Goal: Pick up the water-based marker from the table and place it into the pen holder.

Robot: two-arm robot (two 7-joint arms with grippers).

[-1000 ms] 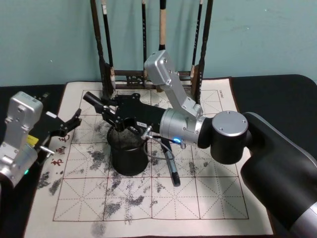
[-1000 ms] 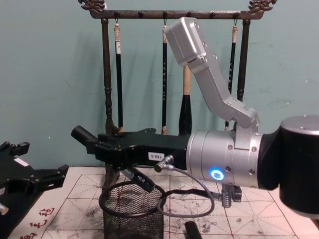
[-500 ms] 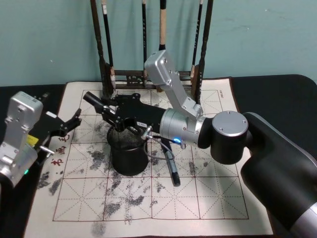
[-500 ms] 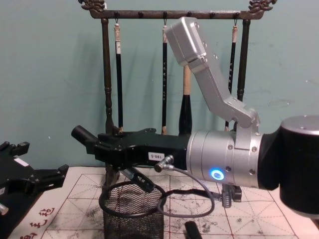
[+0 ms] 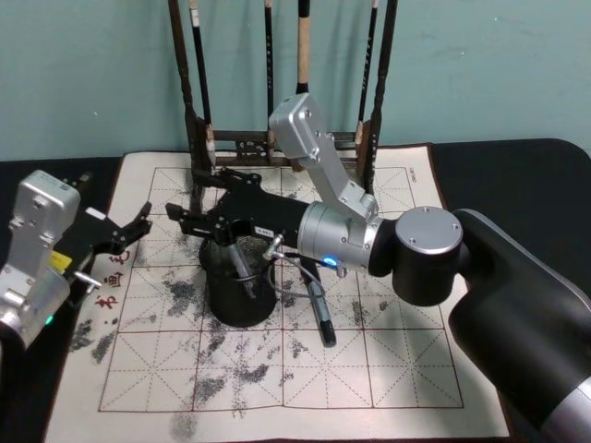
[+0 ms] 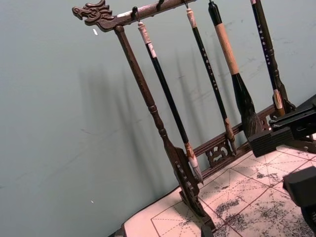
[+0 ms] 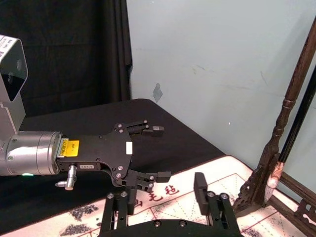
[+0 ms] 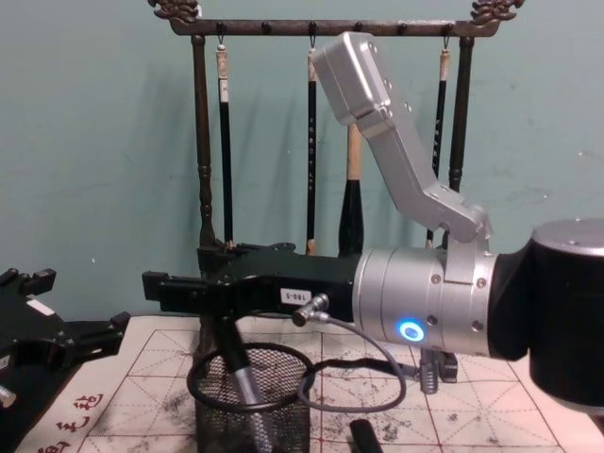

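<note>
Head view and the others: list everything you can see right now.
pen holder: one, black wire mesh, on the mat, below the right gripper
marker: one, dark with a grey section, leaning inside the pen holder
dark pen: one, lying on the mat to the right of the pen holder
mat: one, white with a red grid and ink stains, on the table
brush rack: one, dark wood, at the mat's far edge
brushes: four, dark, hanging from the rack
table: one, black
right gripper: open, above the pen holder
left gripper: open, parked at the mat's left edge
</note>
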